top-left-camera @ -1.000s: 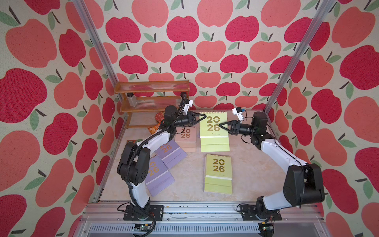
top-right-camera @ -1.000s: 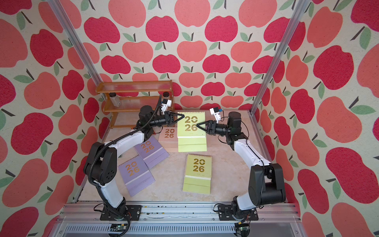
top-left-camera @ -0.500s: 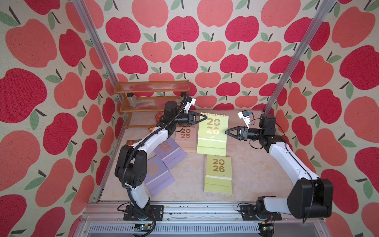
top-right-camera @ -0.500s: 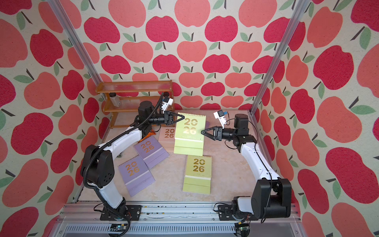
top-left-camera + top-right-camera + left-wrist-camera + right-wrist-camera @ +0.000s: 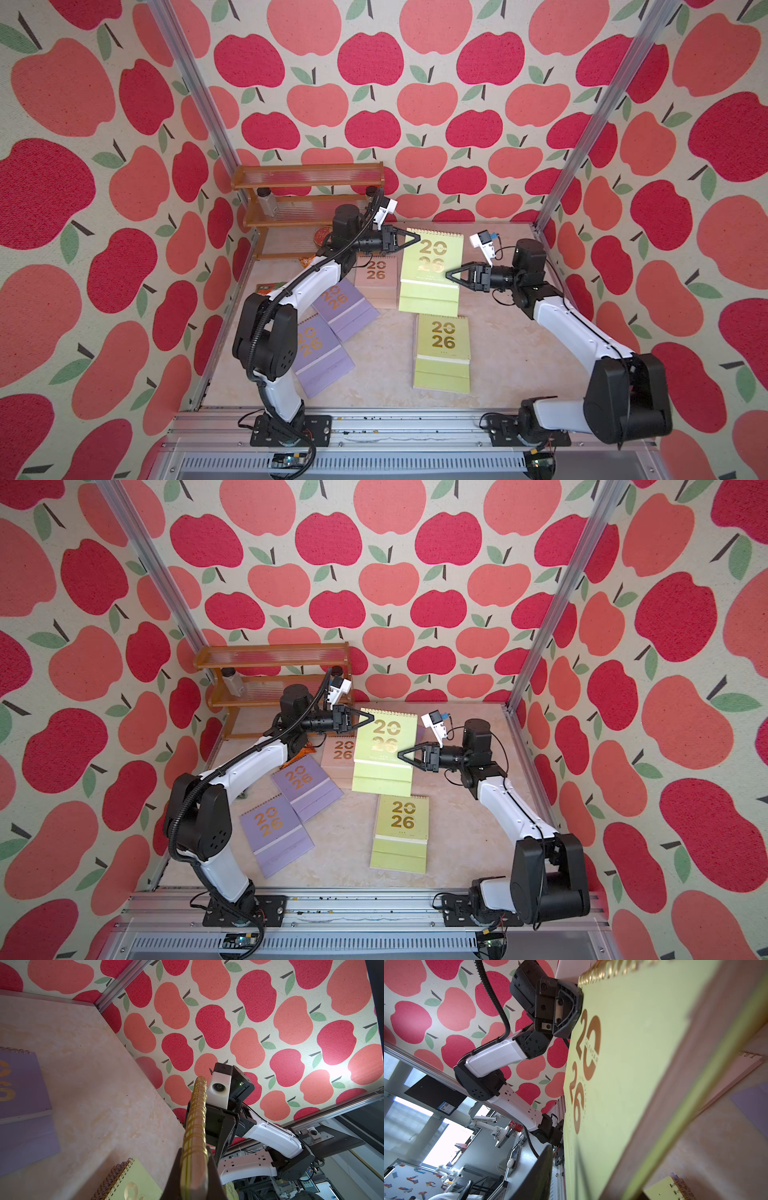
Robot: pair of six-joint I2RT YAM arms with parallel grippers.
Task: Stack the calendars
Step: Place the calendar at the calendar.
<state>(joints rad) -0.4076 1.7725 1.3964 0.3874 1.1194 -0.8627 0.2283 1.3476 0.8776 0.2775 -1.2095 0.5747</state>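
The left pincer [image 5: 417, 240] is closed tight on a yellow-green calendar [image 5: 432, 266]. It grips the corner of the gold wire binding [image 5: 195, 1126] on the robot's left side. In the left wrist view this binding comes out from between the two dark fingers [image 5: 173, 1180], and no gap shows on either side of it. The calendar is lifted off the table [image 5: 519, 353] and tilted, with its "2026" face turned up. It hangs at the back middle of the table. In the top right view it partly covers a pink calendar [image 5: 376, 278], which lies flat to its left.

The right pincer [image 5: 449, 275] comes from the right side, and its tip meets the right edge of the same calendar, around the middle of that edge. I cannot tell whether it presses on the edge or only stands around it. In the top views the fingers look like one point, and the green cover takes up the middle of the right wrist view.

A second yellow-green calendar [image 5: 442, 353] lies flat in front of the held one. A back lilac calendar [image 5: 340, 307] and a front lilac calendar [image 5: 320, 357] lie flat on the left, one just beside the other.
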